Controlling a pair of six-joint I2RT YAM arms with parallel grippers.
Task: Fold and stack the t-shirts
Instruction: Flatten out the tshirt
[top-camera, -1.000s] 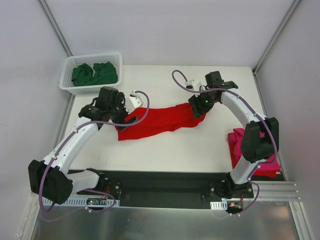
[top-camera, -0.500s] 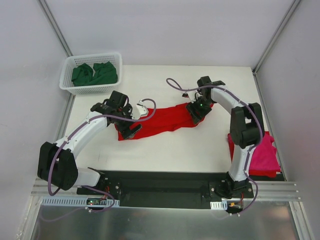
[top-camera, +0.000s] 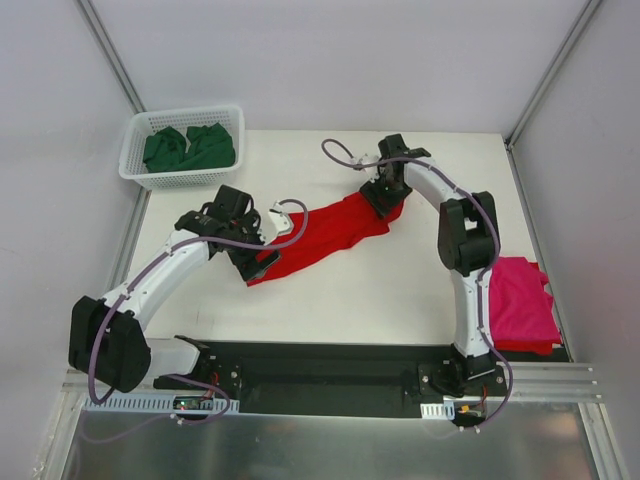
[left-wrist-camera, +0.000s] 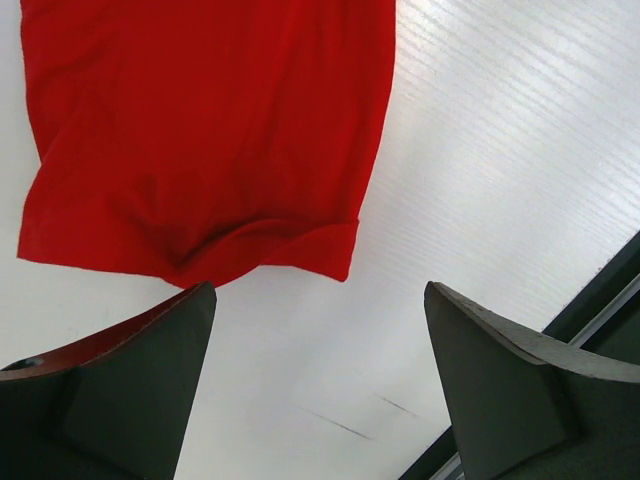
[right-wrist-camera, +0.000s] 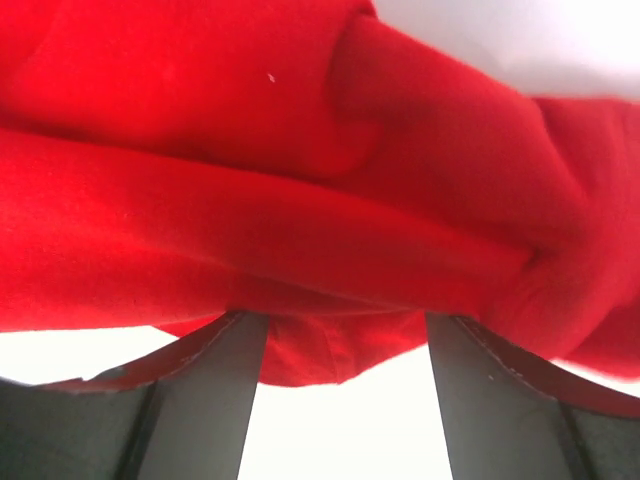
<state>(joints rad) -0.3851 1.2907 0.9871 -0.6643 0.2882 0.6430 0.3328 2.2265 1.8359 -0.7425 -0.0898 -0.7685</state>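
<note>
The bright red t-shirt (top-camera: 320, 235) lies stretched in a diagonal band across the middle of the table. My right gripper (top-camera: 386, 193) is at its far right end; in the right wrist view bunched red cloth (right-wrist-camera: 250, 150) covers the fingertips of the gripper (right-wrist-camera: 348, 315), which is part open and does not grip it. My left gripper (top-camera: 256, 256) is at the shirt's near left end. In the left wrist view it (left-wrist-camera: 318, 292) is open and empty, with the shirt's hem (left-wrist-camera: 200, 130) just ahead of the jaws. A magenta-pink t-shirt (top-camera: 518, 305) lies folded at the right edge. Dark green t-shirts (top-camera: 190, 148) fill the basket.
The white lattice basket (top-camera: 134, 168) stands at the back left corner. Grey walls enclose the table on the left, back and right. A black rail (top-camera: 330, 370) with the arm bases runs along the near edge.
My right gripper has moved back and left, dragging the shirt's right end with it, so the shirt now lies diagonally. My left gripper has shifted toward the near left end.
</note>
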